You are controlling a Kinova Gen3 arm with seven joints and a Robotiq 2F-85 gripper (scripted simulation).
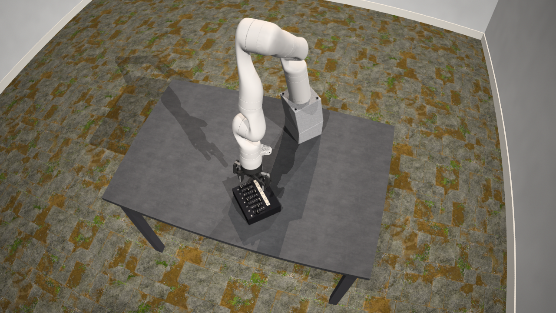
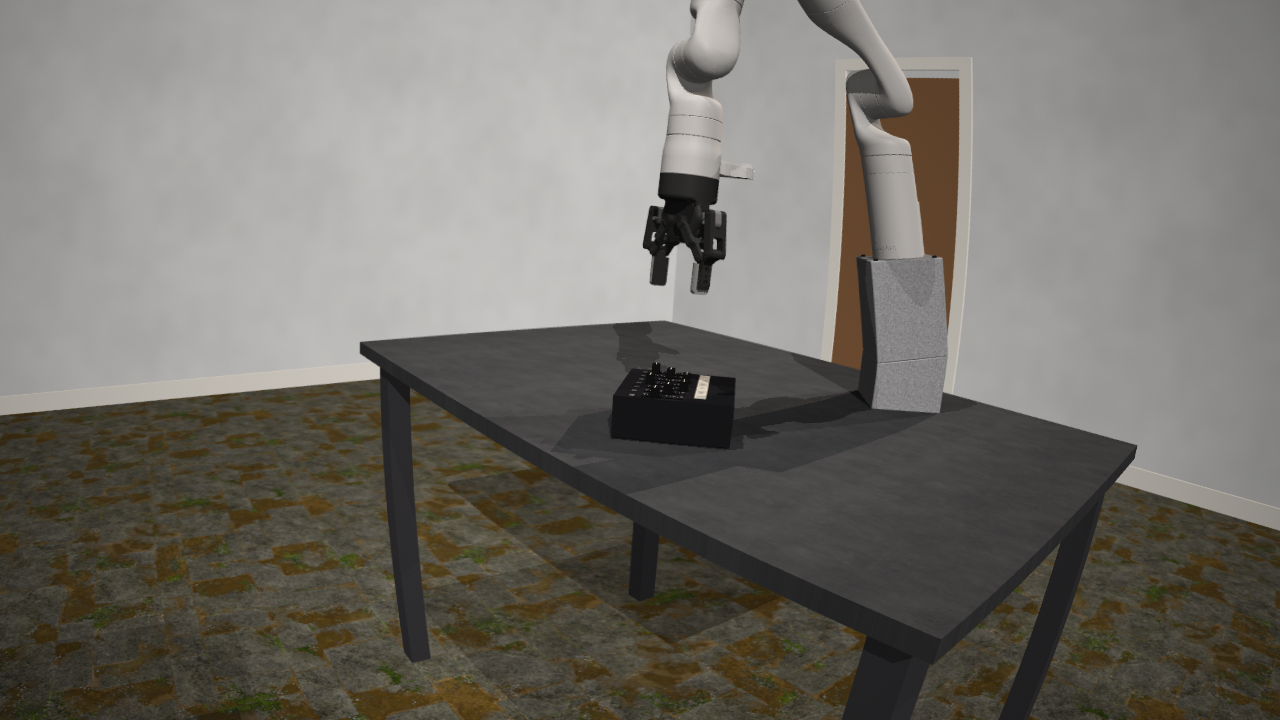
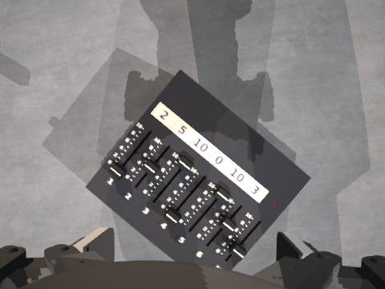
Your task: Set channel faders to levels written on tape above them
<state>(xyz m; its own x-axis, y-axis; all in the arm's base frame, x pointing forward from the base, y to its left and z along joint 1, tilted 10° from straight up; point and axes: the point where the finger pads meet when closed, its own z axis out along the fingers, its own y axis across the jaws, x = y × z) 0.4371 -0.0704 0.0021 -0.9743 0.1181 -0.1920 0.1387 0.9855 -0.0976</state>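
The lighting desk (image 2: 673, 410) stands on the table (image 2: 805, 501), near its middle. The arm's pedestal (image 2: 902, 333) stands on the table behind it, well apart. The gripper (image 2: 682, 275) hangs well above the desk, fingers spread.

There is one desk (image 3: 224, 107) on one table (image 1: 342, 186). The desk carries seven faders (image 3: 115, 170) in a row, each with one cap. One tape (image 3: 208, 154) runs along the far edge of the fader row and bears six numbers: 2, 5, 10, 0, 10, 3. One small red dot (image 3: 274, 205) sits right of the tape. The table has four legs (image 2: 402, 519). One arm (image 1: 248, 89) rises from one grey pedestal (image 1: 307, 116) at the table's far side and ends in one gripper (image 2: 680, 280) with two fingers (image 2: 659, 268). One brown door (image 2: 939, 179) stands in the far wall.
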